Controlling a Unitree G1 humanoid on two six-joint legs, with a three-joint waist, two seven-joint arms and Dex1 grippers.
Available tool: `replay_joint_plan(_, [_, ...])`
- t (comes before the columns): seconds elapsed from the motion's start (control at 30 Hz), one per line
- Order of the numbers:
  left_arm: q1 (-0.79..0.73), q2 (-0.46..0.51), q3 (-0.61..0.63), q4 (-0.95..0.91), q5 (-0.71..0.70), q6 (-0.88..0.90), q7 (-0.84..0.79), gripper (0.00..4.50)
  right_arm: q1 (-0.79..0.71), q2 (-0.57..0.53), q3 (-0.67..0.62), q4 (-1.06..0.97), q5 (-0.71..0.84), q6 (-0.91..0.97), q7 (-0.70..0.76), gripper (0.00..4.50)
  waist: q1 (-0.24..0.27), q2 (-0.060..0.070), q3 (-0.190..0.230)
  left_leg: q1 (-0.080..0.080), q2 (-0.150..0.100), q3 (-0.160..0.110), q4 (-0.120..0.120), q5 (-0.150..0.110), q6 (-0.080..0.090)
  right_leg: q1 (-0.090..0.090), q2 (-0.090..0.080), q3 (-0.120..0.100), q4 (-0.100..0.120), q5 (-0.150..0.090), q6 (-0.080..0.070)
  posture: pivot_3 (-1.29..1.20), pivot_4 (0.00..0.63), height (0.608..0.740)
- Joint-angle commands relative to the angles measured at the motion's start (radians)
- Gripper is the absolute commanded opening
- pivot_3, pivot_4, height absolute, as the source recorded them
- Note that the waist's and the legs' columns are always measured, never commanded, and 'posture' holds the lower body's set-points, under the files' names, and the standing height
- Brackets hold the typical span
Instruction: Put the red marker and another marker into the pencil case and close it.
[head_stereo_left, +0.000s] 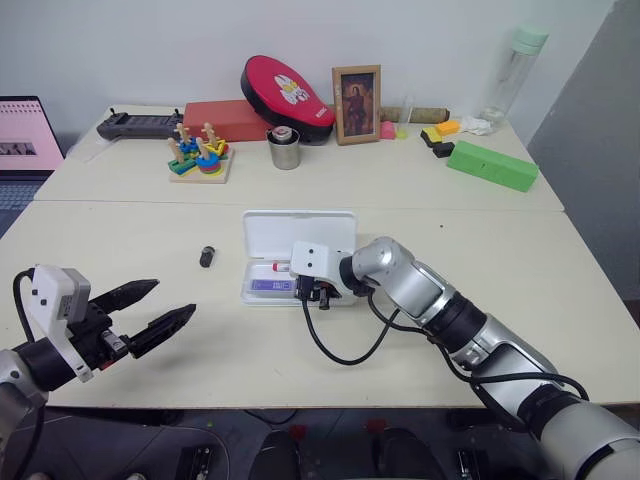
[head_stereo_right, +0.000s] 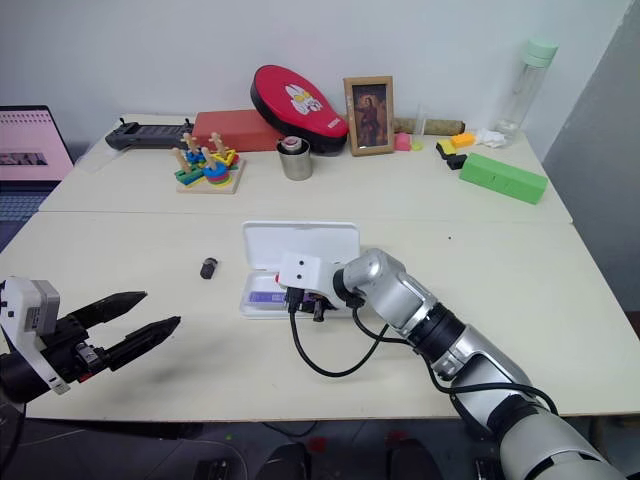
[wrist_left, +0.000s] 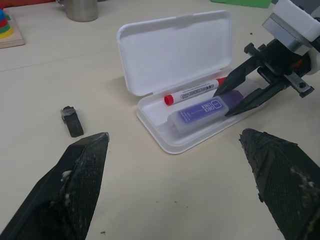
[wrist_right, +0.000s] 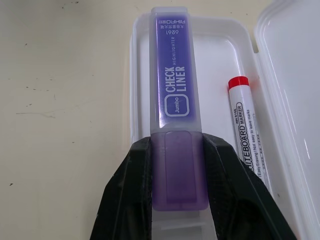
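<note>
The white plastic case (wrist_left: 175, 60) lies open on the matte cream table (head_stereo_left: 500, 250), its smooth, round-cornered lid standing raised at the far side. In its shallow tray the slim red marker (wrist_left: 195, 91) lies along the hinge side. Beside it lies the flat, translucent purple marker (wrist_right: 172, 100), its near end pinched by the right gripper (wrist_right: 180, 210). The left gripper (head_stereo_left: 160, 312) hovers at the near left, its textured black fingers (wrist_left: 75, 190) spread wide.

Your robot's right arm (head_stereo_left: 440, 300) is silver with black joints; a black cable (head_stereo_left: 345, 350) loops beneath its white wrist block (head_stereo_left: 318, 262). The left gripper (head_stereo_left: 150, 310) has two black, tapered fingers (rough-textured, speckled with pale crumbs) below another white block (head_stereo_left: 58, 292).
</note>
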Motion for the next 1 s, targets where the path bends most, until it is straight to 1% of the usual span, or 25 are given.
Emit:
replay_joint_plan(0.03, [-0.02, 0.006, -0.008, -0.028, -0.015, -0.014, 0.01, 4.5, -0.044, 0.011, -0.049, -0.013, 0.006, -0.021, 0.014, 2.06, 0.0, 0.0, 0.0, 0.0, 0.0, 0.0, 0.0, 0.0, 0.0, 0.0, 0.0, 0.0, 0.0, 0.0, 0.0, 0.0, 0.15, 0.74])
replay_joint_plan(0.2, [-0.044, 0.012, -0.031, -0.017, -0.012, -0.016, 0.013, 4.5, -0.065, 0.015, -0.081, 0.001, 0.006, -0.031, 0.01, 3.26, 0.0, 0.0, 0.0, 0.0, 0.0, 0.0, 0.0, 0.0, 0.0, 0.0, 0.0, 0.0, 0.0, 0.0, 0.0, 0.0, 0.15, 0.74])
replay_joint_plan(0.33, [-0.071, 0.011, -0.058, -0.005, -0.003, -0.019, 0.019, 4.5, -0.087, 0.02, -0.115, -0.004, 0.016, -0.033, 0.009, 4.38, 0.0, 0.0, 0.0, 0.0, 0.0, 0.0, 0.0, 0.0, 0.0, 0.0, 0.0, 0.0, 0.0, 0.0, 0.0, 0.0, 0.15, 0.74])
replay_joint_plan(0.37, [-0.084, 0.006, -0.069, 0.002, 0.004, -0.024, 0.025, 4.5, -0.09, 0.02, -0.126, -0.014, 0.024, -0.027, 0.014, 4.47, 0.0, 0.0, 0.0, 0.0, 0.0, 0.0, 0.0, 0.0, 0.0, 0.0, 0.0, 0.0, 0.0, 0.0, 0.0, 0.0, 0.15, 0.74])
replay_joint_plan(0.43, [-0.103, -0.002, -0.087, 0.014, 0.014, -0.03, 0.039, 4.5, -0.091, 0.021, -0.139, -0.035, 0.037, -0.018, 0.024, 4.47, 0.0, 0.0, 0.0, 0.0, 0.0, 0.0, 0.0, 0.0, 0.0, 0.0, 0.0, 0.0, 0.0, 0.0, 0.0, 0.0, 0.15, 0.74])
replay_joint_plan(0.5, [-0.156, -0.027, -0.13, 0.056, 0.067, -0.054, 0.104, 4.5, -0.075, 0.019, -0.176, -0.127, 0.109, 0.034, 0.073, 4.47, 0.002, 0.001, 0.0, 0.0, 0.0, 0.0, 0.0, 0.0, 0.0, 0.0, 0.0, 0.0, 0.0, 0.0, 0.0, 0.0, 0.15, 0.74])
replay_joint_plan(0.53, [-0.183, -0.038, -0.15, 0.081, 0.097, -0.065, 0.141, 4.5, -0.068, 0.016, -0.191, -0.17, 0.141, 0.058, 0.094, 4.47, 0.002, 0.001, 0.0, 0.0, 0.0, 0.0, 0.0, 0.0, 0.0, 0.0, 0.0, 0.0, 0.0, 0.0, 0.0, 0.0, 0.15, 0.74])
replay_joint_plan(0.63, [-0.297, -0.056, -0.237, 0.213, 0.264, -0.083, 0.317, 4.5, -0.05, -0.002, -0.23, -0.291, 0.213, 0.139, 0.118, 4.47, 0.007, 0.0, 0.0, 0.0, 0.0, -0.001, 0.0, 0.0, 0.0, 0.001, 0.0, -0.001, 0.001, 0.0, 0.0, 0.0, 0.15, 0.74])
replay_joint_plan(0.7, [-0.357, -0.079, -0.251, 0.271, 0.294, -0.063, 0.392, 4.5, -0.039, -0.02, -0.245, -0.347, 0.237, 0.175, 0.116, 4.47, 0.006, -0.001, -0.001, 0.0, 0.0, -0.001, 0.0, 0.0, 0.0, 0.002, 0.0, -0.001, 0.001, 0.0, 0.0, 0.0, 0.15, 0.74])
replay_joint_plan(0.87, [-0.456, -0.1, -0.295, 0.39, 0.338, -0.055, 0.441, 4.5, -0.023, -0.033, -0.275, -0.399, 0.264, 0.243, 0.06, 4.47, 0.003, -0.002, -0.001, -0.001, 0.0, -0.001, 0.001, 0.0, 0.0, 0.001, 0.0, -0.001, 0.002, 0.001, 0.001, 0.0, 0.15, 0.74])
replay_joint_plan(1.0, [-0.556, -0.109, -0.371, 0.497, 0.378, -0.062, 0.436, 4.5, -0.01, -0.03, -0.283, -0.397, 0.257, 0.281, -0.01, 4.47, 0.003, -0.002, -0.001, -0.001, 0.0, -0.001, 0.0, 0.0, 0.0, 0.001, 0.0, -0.001, 0.003, 0.001, 0.001, 0.0, 0.15, 0.74])
